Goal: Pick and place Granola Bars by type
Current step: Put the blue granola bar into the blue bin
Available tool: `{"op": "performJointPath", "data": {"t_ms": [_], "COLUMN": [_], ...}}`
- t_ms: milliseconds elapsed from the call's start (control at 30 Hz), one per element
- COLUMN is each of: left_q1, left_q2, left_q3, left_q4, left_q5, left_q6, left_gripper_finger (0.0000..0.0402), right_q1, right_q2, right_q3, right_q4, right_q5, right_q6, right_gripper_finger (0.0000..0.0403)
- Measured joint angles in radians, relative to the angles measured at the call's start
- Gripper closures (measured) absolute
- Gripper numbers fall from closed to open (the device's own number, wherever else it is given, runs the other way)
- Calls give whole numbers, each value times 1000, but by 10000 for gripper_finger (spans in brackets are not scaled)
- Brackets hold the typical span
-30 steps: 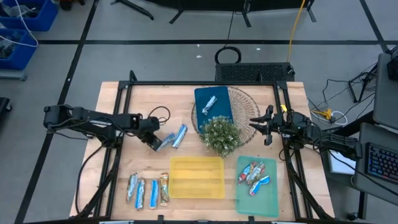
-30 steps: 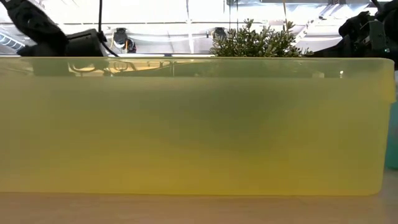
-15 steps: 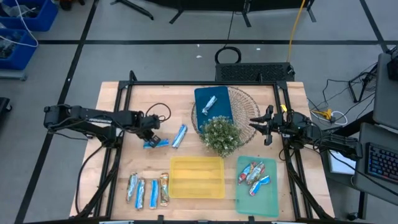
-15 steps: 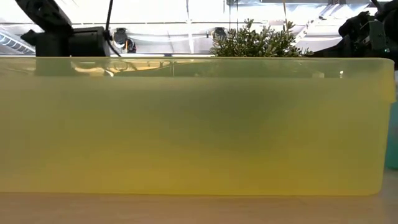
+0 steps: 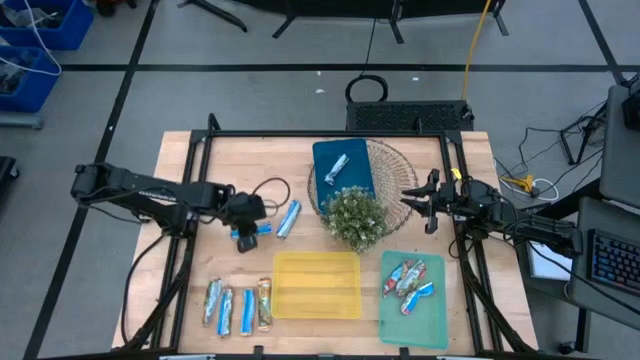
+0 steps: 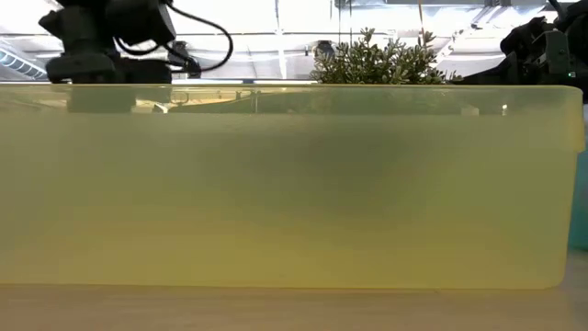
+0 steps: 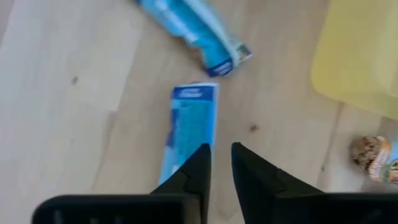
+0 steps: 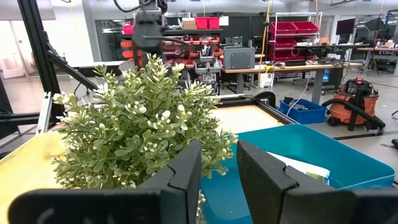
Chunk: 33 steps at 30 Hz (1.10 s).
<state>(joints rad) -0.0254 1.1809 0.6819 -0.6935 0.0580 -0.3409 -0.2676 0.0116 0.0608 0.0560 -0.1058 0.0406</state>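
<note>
Blue bar (image 7: 186, 127) (label seemingly unreadable) beneath left pincer (image 7: 221, 163).

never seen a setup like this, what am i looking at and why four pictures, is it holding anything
These are two dark robot arms at a wooden table, sorting small wrapped snack bars into trays. The pictures are the same moment from four cameras: one overhead, one at table height staring into the wall of the see-through yellow plastic tray, and one on each wrist.

On the table: a blue-wrapped bar just in front of the left claw, another blue bar beside it, four bars in a row near the front edge, a deep blue tray holding one bar, a green tray holding several, and a bushy green plant.

The left claw hangs just over the blue-wrapped bar, fingers slightly apart, gripping nothing. The right claw waits beside the plant, open and empty.
</note>
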Motion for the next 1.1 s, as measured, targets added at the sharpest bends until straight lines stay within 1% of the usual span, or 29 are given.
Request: {"op": "performJointPath", "data": {"t_ms": [100, 200, 333, 467, 567, 633, 700, 833, 900, 1000, 1100], "left_q1": [-59, -92, -102, -101, -101, -101, -101, -101, -102, -101, -101], "left_q2": [32, 83, 158, 210, 233, 240, 240, 226, 225, 225, 226], "left_q3": [0, -1, -1, -1, -1, -1, -1, -1, 13, 39, 48], "left_q4": [14, 6, 6, 8, 8, 6, 5, -11, -45, -102, -108], "left_q5": [-46, -64, -68, -132, -189, -208, -204, -149, -150, -200, -235], "left_q6": [-50, -88, -89, -84, -83, -84, -82, -83, -87, -90, -83], "left_gripper_finger": [311, 291, 264, 244, 239, 239, 238, 238, 238, 238, 238], "right_q1": [0, 0, 0, 0, 0, 0, 0, 0, 0, 0, 0], "right_q2": [0, 0, 0, 0, 0, 0, 0, 0, 0, 0, 0], "right_q3": [0, 0, 0, 0, 0, 0, 0, 0, 0, 0, 0], "right_q4": [0, 0, 0, 0, 0, 0, 0, 0, 0, 0, 0], "right_q5": [0, 0, 0, 0, 0, 0, 0, 0, 0, 0, 0], "right_q6": [0, 0, 0, 0, 0, 0, 0, 0, 0, 0, 0], "right_gripper_finger": [309, 309, 309, 309, 309, 309, 309, 309, 309, 309, 309]}}
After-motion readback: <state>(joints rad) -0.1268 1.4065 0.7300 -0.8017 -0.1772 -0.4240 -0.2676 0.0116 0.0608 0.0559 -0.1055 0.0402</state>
